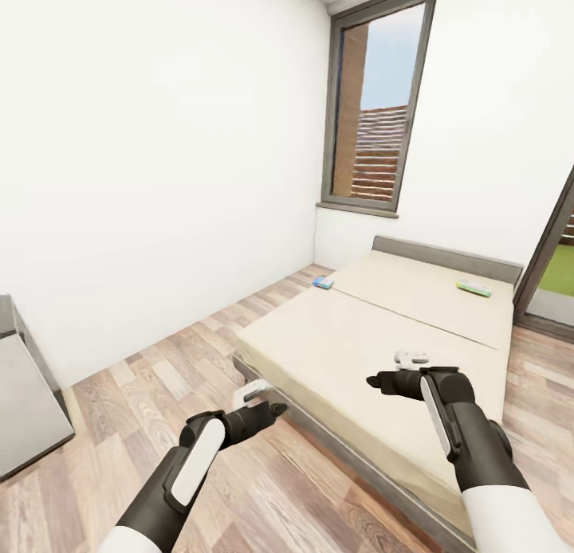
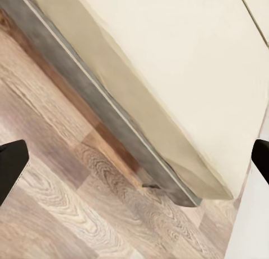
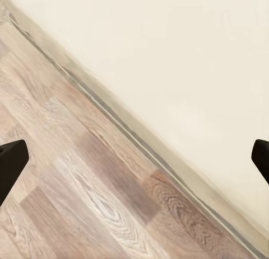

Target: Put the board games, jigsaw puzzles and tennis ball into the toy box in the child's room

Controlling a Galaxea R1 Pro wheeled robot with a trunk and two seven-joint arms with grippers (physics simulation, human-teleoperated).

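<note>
Two flat, stiff, likely light games, blue (image 1: 323,282) and green (image 1: 473,288), lie far up the bed (image 1: 375,338); grip an edge. Both grippers, left (image 1: 257,400) and right (image 1: 408,365), gape wide, empty.

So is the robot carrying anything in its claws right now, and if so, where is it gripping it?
No. The left gripper and the right gripper are both open and empty. The two board games, blue and green, lie on the bed.

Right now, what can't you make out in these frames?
- Blue board game, head view: too small to read its print.
- Second board game near the headboard: too small to identify.
- Grey furniture, head view: cut off by the left edge.
- Wrist views: fingertips cut off by the edges.
</note>
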